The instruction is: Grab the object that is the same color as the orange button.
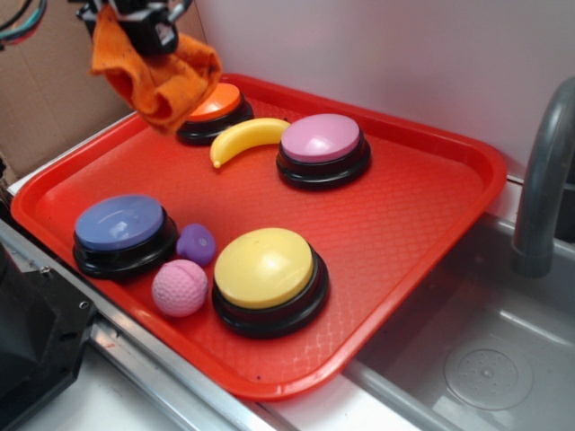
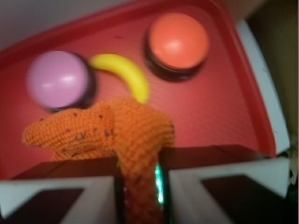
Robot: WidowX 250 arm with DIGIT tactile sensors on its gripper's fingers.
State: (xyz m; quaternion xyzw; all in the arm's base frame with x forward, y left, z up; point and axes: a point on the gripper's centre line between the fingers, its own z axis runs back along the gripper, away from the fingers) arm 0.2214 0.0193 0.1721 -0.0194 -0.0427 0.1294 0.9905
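The orange button (image 1: pixel 216 104) at the far left of the red tray (image 1: pixel 404 224) is partly hidden behind the hanging orange rag (image 1: pixel 157 76). The arm is cut off at the top edge. The gripper (image 1: pixel 144 22) is above the tray, clamped on the rag, which hangs lengthwise downward, clear of the tray.

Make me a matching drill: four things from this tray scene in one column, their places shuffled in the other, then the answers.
Things:
1. orange rag
2. banana
3. purple ball
4. yellow button

Places:
A. between the orange button and the pink button
B. nearest the tray's front edge
C. hanging from the hand, above the tray
D. beside the blue button

Pairs: 1-C, 2-A, 3-D, 4-B
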